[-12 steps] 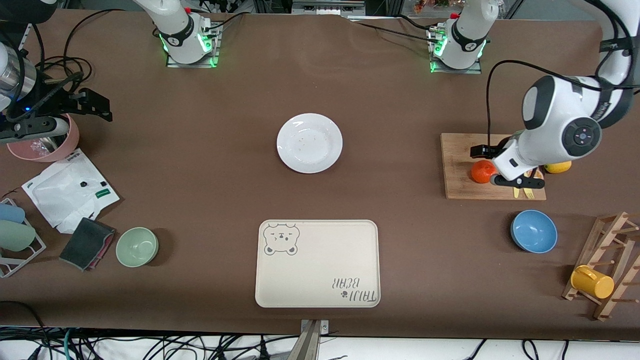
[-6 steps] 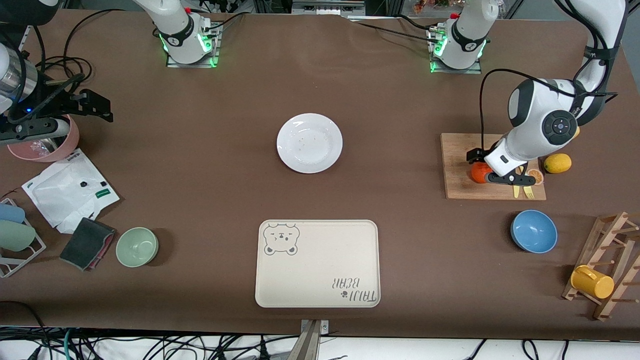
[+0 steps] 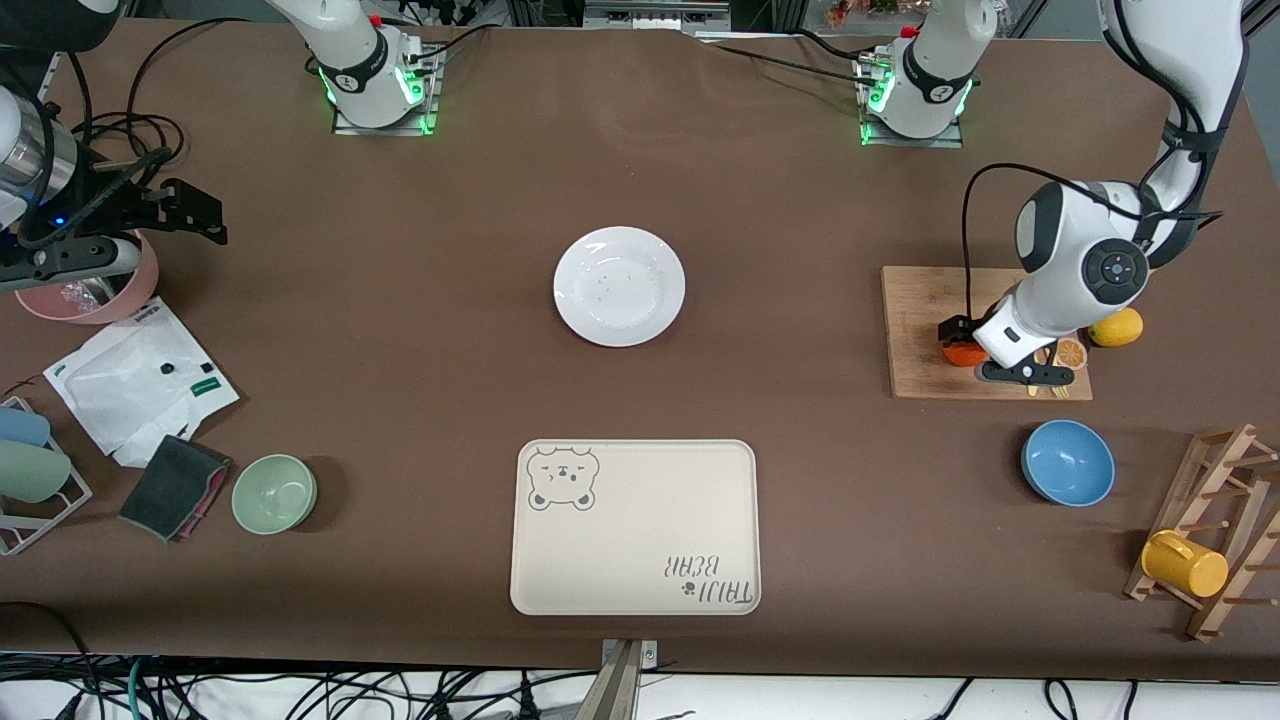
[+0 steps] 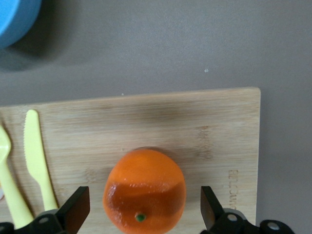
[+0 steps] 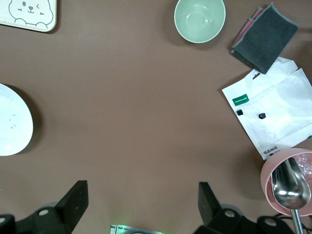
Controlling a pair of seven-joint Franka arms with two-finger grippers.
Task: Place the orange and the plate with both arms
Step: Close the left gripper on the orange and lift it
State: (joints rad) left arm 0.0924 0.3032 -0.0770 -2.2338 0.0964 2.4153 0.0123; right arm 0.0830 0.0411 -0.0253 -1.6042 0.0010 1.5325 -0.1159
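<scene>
At table centre, twelve o'clock of the cream bear-printed rectangular tray [image 3: 635,527], the plain round glossy white plate [image 3: 619,285] is seen untouched. Right gripper [image 3: 190,212] is held spread over the pink bowl [image 3: 85,290] end; that arm waits. On the bamboo cutting board [image 3: 915,330], the small reddish-orange orange [image 4: 145,190] is straddled by the left gripper [image 4: 145,214], fingers [image 4: 75,210] apart. Risk judged: round fruit could be squeezed off-centre and rolled toward the yellow plastic knife [image 4: 38,158].
</scene>
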